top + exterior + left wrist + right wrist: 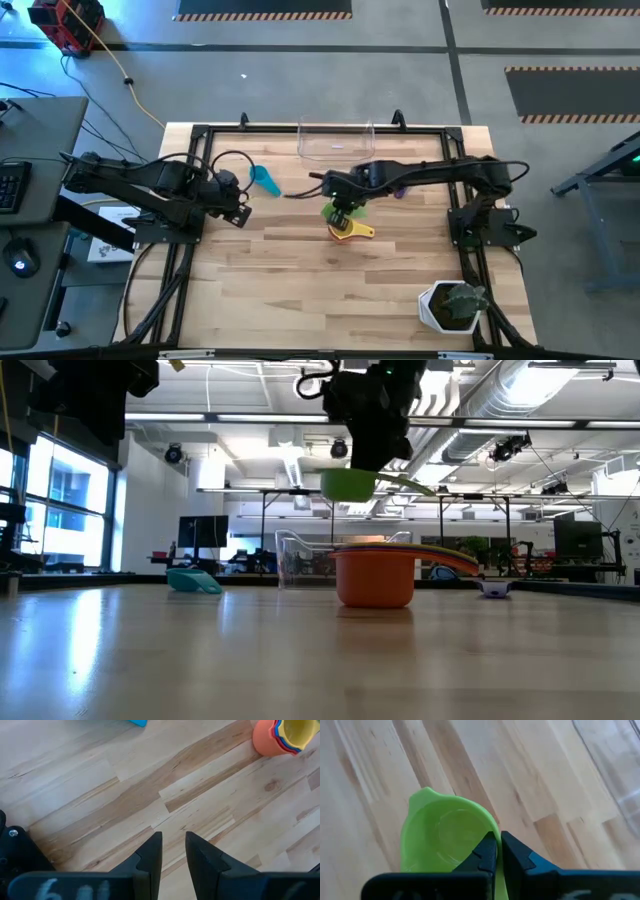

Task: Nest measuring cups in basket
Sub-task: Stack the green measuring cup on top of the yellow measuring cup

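Note:
My right gripper (496, 839) is shut on a green measuring cup (445, 835), which hangs in the air above a stack of nested cups (375, 575). In that stack an orange cup (264, 742) holds others, with a yellow one (350, 231) on top. A teal cup (265, 180) lies on the table toward the left, and a small purple cup (400, 190) sits under the right arm. The clear basket (335, 140) stands at the far edge. My left gripper (173, 837) hovers open over bare wood at the left. My right gripper pinches the green cup between its two fingers at the rim where the handle starts (492, 831). It comes from above, slanting down. The cup hangs clear of the table and the stack, mouth up and nearly level, its handle (410, 484) sticking out sideways.
A white pot with a green plant (452, 305) stands at the near right corner. Black frame rails (190, 200) run along the table's sides. Bare wood lies across the near half of the table.

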Controlling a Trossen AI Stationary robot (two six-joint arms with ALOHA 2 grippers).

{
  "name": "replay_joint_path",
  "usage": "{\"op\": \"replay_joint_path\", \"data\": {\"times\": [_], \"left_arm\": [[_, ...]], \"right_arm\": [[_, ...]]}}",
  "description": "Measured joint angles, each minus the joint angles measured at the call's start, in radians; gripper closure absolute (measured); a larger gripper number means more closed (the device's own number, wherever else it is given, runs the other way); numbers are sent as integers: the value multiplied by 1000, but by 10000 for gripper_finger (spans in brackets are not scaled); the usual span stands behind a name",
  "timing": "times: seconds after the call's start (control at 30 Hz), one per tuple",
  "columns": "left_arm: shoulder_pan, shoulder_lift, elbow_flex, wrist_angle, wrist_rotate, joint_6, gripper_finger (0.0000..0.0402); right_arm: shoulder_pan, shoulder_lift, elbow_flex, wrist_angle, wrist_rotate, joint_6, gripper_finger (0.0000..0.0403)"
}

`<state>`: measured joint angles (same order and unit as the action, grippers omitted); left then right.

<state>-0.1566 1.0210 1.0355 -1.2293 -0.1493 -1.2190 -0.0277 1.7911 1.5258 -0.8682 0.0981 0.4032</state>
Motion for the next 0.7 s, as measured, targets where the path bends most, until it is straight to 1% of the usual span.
{"op": "replay_joint_path", "data": {"times": [0.2,0.33,0.4,0.7], "left_arm": [[0,0,0,0,0,0,326],[0,0,0,0,0,0,326],[0,0,0,0,0,0,326],[0,0,0,0,0,0,326]], "right_arm": [[-23,-84,-135,80,-14,98,399],[-19,-87,-190,103,-52,121,399],[-13,-87,-216,141,-69,139,399],[8,-86,-272,180,-84,157,399]]}}
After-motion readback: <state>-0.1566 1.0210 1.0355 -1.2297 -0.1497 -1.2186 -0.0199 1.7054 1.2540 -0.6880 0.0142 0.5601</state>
